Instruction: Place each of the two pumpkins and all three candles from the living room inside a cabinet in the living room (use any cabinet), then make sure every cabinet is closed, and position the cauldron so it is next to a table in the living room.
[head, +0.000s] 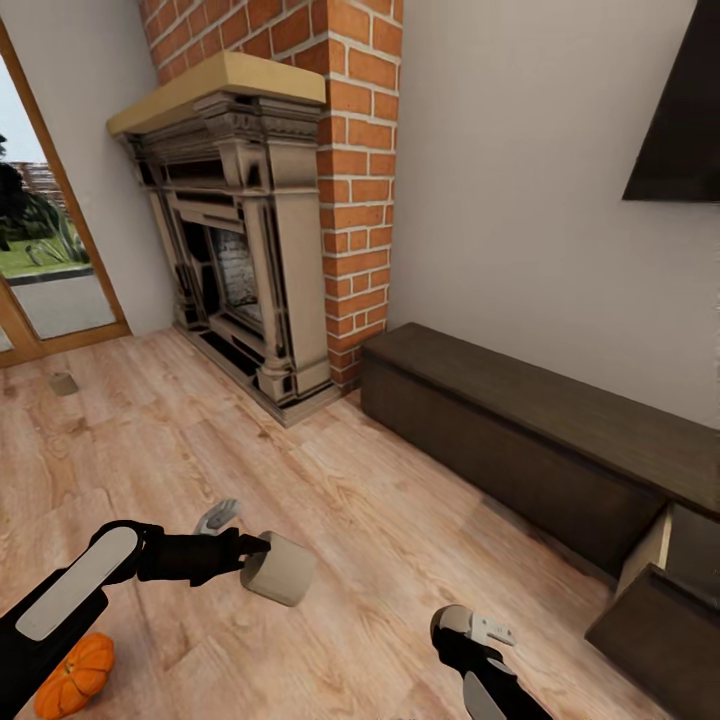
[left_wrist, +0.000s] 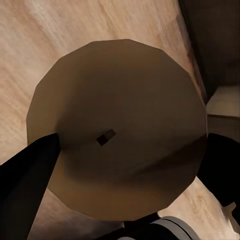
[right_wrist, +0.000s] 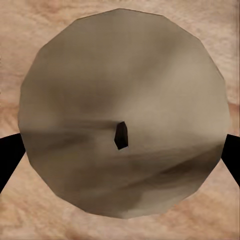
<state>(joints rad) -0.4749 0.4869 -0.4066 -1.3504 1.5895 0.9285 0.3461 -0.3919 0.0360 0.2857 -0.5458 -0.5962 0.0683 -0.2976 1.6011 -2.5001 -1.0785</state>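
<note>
Above the near wooden floor (head: 330, 500), the left pincer (head: 262, 556) is clamped on a beige candle (head: 279, 568), long axis pointing right toward the dark cabinet (head: 520, 420). The right pincer (right_wrist: 120, 145) clamps another candle (right_wrist: 122, 112), wick end facing its camera. A pumpkin (head: 75, 676) lies near left.

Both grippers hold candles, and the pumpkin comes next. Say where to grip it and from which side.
Come down from above and close the jaws across the pumpkin at its widest ribbed girth. It sits on the floor, round and squat, so two opposite sides probably give the surest hold.
</note>
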